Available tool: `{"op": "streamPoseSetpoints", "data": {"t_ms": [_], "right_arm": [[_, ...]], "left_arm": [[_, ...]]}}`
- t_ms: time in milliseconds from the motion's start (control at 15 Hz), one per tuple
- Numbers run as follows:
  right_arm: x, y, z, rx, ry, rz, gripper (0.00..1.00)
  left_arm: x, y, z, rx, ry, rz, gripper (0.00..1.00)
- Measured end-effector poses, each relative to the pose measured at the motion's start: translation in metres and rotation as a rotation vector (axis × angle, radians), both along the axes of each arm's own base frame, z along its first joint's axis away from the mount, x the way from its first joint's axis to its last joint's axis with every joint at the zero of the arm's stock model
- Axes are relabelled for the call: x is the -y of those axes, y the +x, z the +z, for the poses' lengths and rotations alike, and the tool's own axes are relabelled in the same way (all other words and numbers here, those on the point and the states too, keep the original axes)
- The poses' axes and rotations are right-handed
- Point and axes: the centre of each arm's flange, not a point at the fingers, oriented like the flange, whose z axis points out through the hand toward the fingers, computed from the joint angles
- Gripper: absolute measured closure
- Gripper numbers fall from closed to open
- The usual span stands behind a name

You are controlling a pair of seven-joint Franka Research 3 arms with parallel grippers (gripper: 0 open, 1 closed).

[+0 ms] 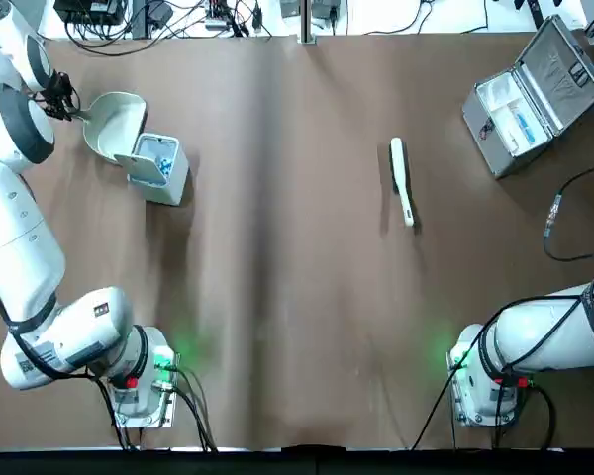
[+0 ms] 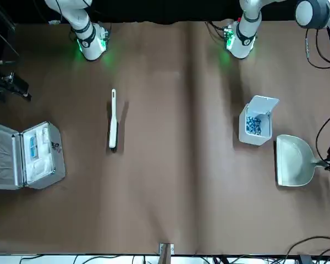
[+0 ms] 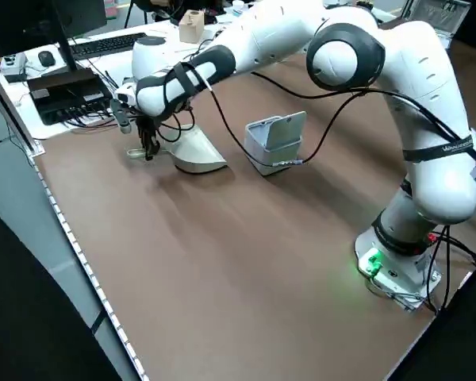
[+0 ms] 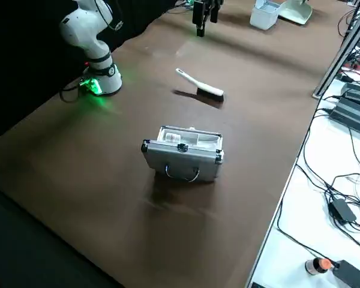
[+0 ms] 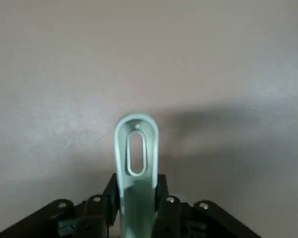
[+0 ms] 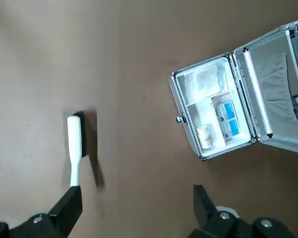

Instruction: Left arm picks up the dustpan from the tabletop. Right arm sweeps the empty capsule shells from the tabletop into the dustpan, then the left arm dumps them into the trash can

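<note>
The cream-white dustpan (image 1: 116, 124) is low over the far left of the table, its pan mouth right beside the trash can (image 1: 159, 170). My left gripper (image 1: 67, 104) is shut on the dustpan's slotted handle (image 5: 135, 148). Whether the pan touches the table cannot be told. The small white trash can (image 2: 256, 127) stands with its flap lid up, and blue-white bits that look like the capsule shells (image 2: 254, 125) lie inside. No shells show on the tabletop. My right gripper (image 6: 136, 194) hangs open and empty high above the right side of the table, to the right of the brush.
A slim white brush (image 1: 402, 180) lies flat right of the table's centre. An open silver metal case (image 1: 533, 94) with small packets sits at the far right. A cable (image 1: 559, 233) trails along the right edge.
</note>
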Motion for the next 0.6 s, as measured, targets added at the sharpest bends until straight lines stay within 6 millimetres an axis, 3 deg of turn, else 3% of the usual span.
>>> {"op": "streamPoseSetpoints", "data": {"t_ms": [267,600], "right_arm": [[0.0,0.0,0.0,0.0,0.0,0.0,0.01],[-0.002,0.0,0.0,0.0,0.0,0.003,0.01]], "left_arm": [[0.001,-0.005,-0.011,0.009,0.003,-0.001,0.67],[-0.001,-0.014,-0.003,0.01,0.001,0.008,0.67]]}}
